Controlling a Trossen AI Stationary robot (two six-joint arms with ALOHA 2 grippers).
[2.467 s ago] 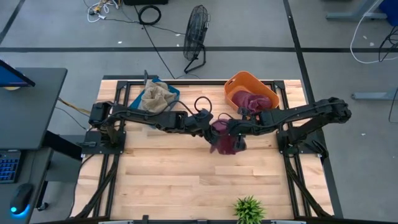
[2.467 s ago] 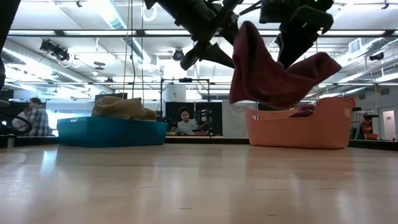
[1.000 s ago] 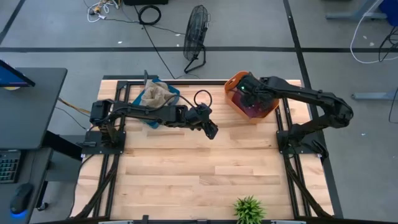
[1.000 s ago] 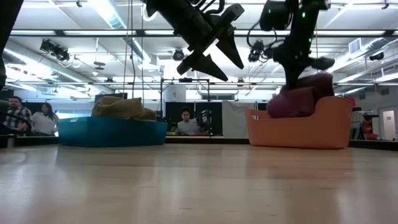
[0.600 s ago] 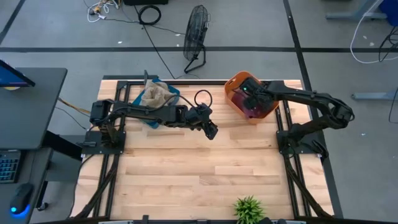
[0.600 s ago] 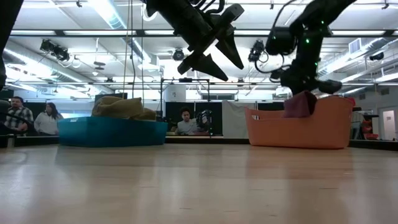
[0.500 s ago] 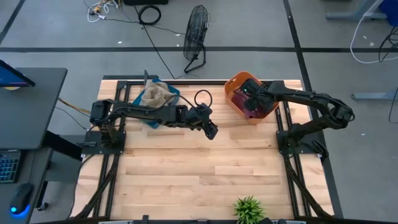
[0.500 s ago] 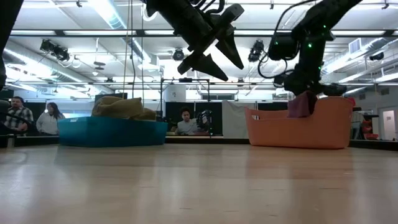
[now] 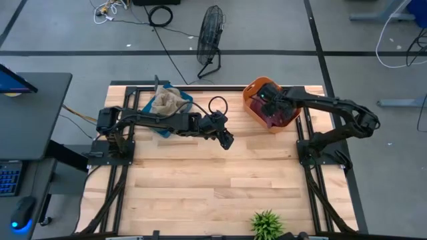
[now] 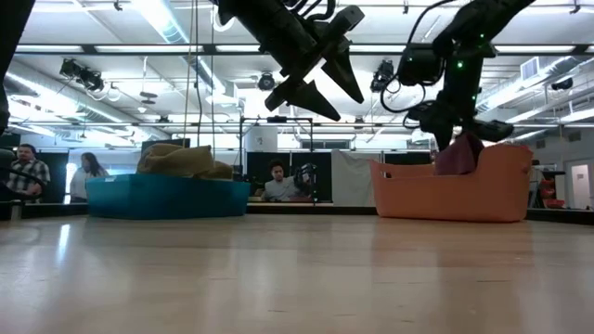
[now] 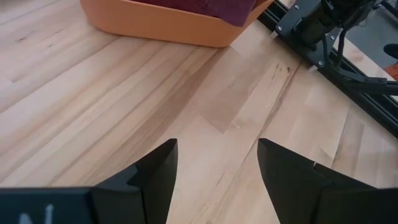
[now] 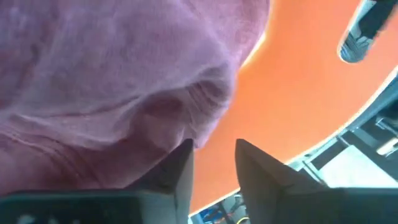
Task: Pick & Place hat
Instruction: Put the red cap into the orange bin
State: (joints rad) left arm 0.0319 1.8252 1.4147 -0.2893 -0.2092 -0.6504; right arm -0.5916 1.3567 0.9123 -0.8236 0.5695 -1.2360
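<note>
The right end effector [image 9: 267, 100] is held over the orange bin [image 9: 253, 89], its fingers [image 12: 177, 168] parted by a small gap and gripping nothing, with maroon fabric just before them. The maroon hat [image 9: 275, 115] is seen lying inside the bin, a fold showing above its rim in the low view [image 10: 459, 153]. The left end effector [image 9: 227, 141] is held above the counter [image 9: 213, 193], beside the bin toward the counter's middle, its fingers [image 11: 155, 171] spread wide and empty.
</note>
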